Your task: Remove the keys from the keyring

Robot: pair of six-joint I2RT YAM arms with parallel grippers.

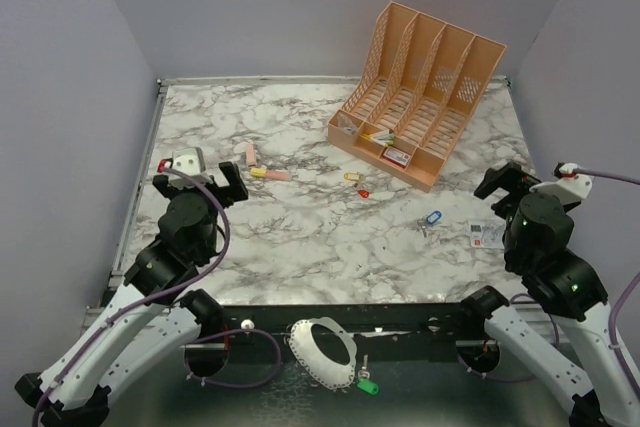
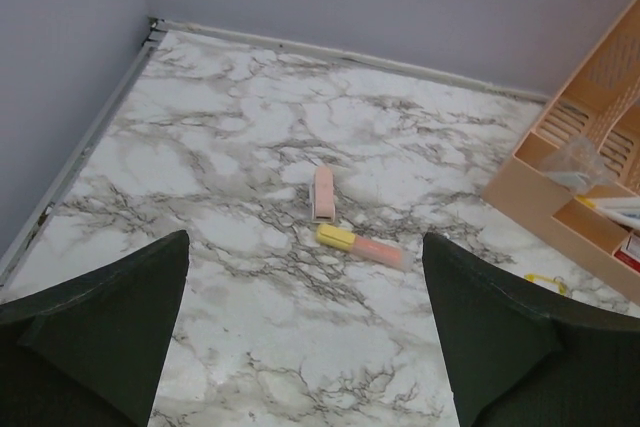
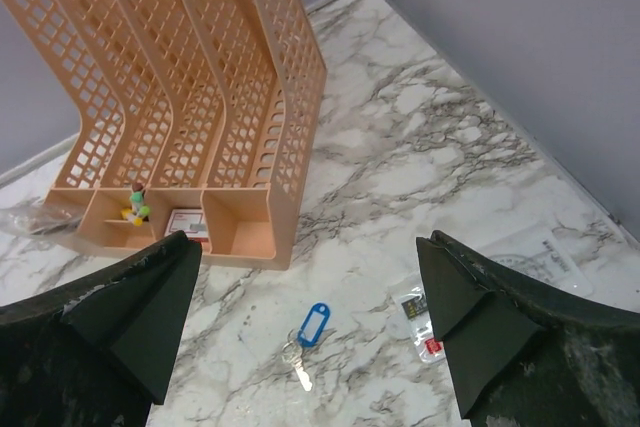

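The keyring, a pale grey crescent, lies on the metal ledge at the near edge between the arm bases, with a green-tagged key beside it. A blue-tagged key lies loose on the marble table; in the right wrist view it lies below and between the fingers. My right gripper is open and empty above the table's right side. My left gripper is open and empty above the left side. Small yellow and red tags lie mid-table.
A peach slotted organiser stands at the back right. Pink and yellow-capped markers lie left of centre. A small plastic packet lies near the right arm. A white and red object sits on my left arm.
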